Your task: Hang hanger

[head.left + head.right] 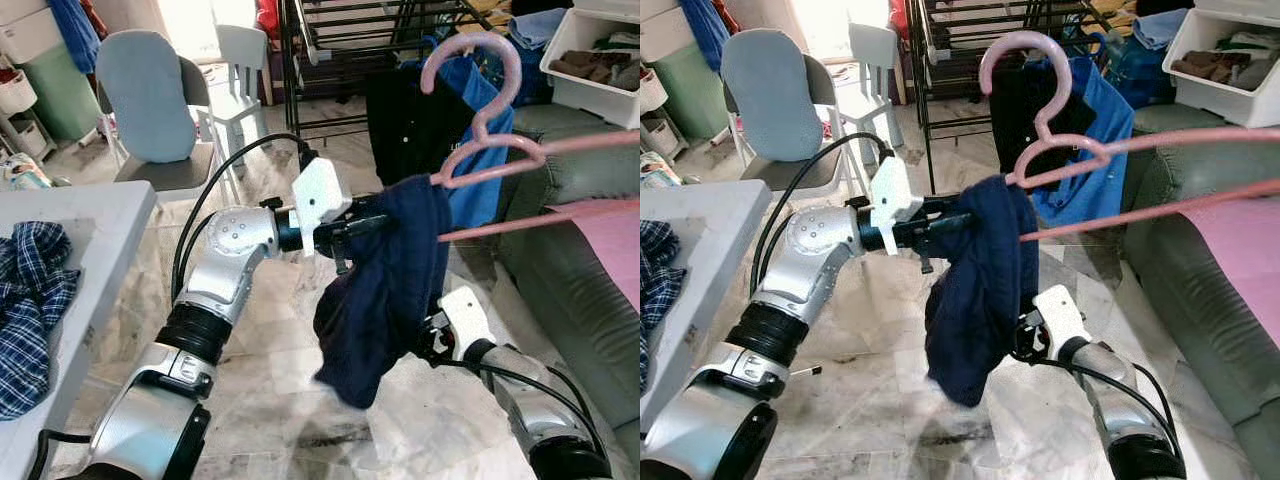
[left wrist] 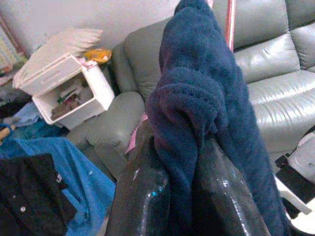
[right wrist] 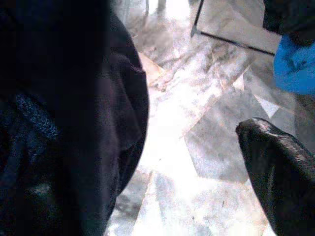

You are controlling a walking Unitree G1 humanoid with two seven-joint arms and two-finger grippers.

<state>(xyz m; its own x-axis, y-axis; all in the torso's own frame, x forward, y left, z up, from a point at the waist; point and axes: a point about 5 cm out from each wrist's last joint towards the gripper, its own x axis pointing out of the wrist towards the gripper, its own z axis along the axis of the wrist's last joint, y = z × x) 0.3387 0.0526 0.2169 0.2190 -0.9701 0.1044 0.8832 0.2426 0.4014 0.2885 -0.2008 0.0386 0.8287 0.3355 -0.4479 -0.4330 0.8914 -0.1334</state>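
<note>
Left hand [image 2: 182,196] clenches navy cloth [image 1: 385,290] draped on pink hanger [image 1: 490,150]; right hand's [image 1: 432,338] state unclear.

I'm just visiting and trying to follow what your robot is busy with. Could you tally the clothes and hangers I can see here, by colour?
Navy garment, pinched by the left gripper: 1
Pink hanger: 1
Blue shirt on the rack: 1
Black shirt on the rack: 1
Blue plaid cloth on the table: 1
Total: 5
</note>
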